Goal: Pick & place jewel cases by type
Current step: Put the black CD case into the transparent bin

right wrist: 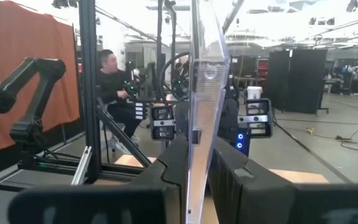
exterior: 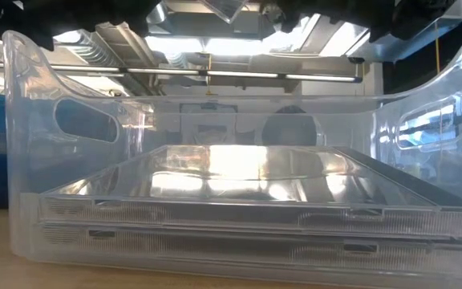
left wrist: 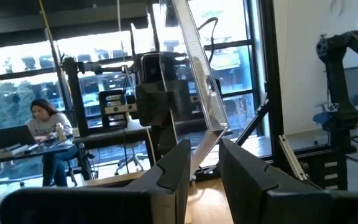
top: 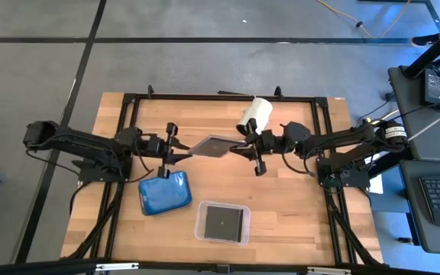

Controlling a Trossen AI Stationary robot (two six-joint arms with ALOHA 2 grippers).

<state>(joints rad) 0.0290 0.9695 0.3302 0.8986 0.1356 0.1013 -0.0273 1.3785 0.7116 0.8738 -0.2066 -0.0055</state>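
One thin, translucent jewel case (top: 214, 145) hangs in the air above the table's middle, between both grippers. It looks grey from above. It stands on edge in the left wrist view (left wrist: 194, 74) and the right wrist view (right wrist: 205, 74). My left gripper (top: 183, 153) is at its left corner and my right gripper (top: 243, 147) at its right side, and only the right is shut on it. A dark case (top: 224, 221) lies flat in the clear tray (top: 202, 229). The low view shows cases (exterior: 247, 217) stacked in it. A blue-filled rounded tray (top: 164, 192) sits left of it. My left gripper has its two fingers open at the case's left corner (left wrist: 209, 144), coming level from the table's left. The case leans between the fingers, clear of the table. My right gripper pinches the case's right edge (right wrist: 196, 140) between its two fingers, coming level from the table's right. The case stands edge-on and upright in that hold, lifted clear.
A white cylinder (top: 255, 114) lies on the table just beyond my right gripper, toward the far edge. The two trays sit near the table's near edge. A black frame (top: 228, 97) borders the work area. People sit at desks in the room behind (left wrist: 45, 134).
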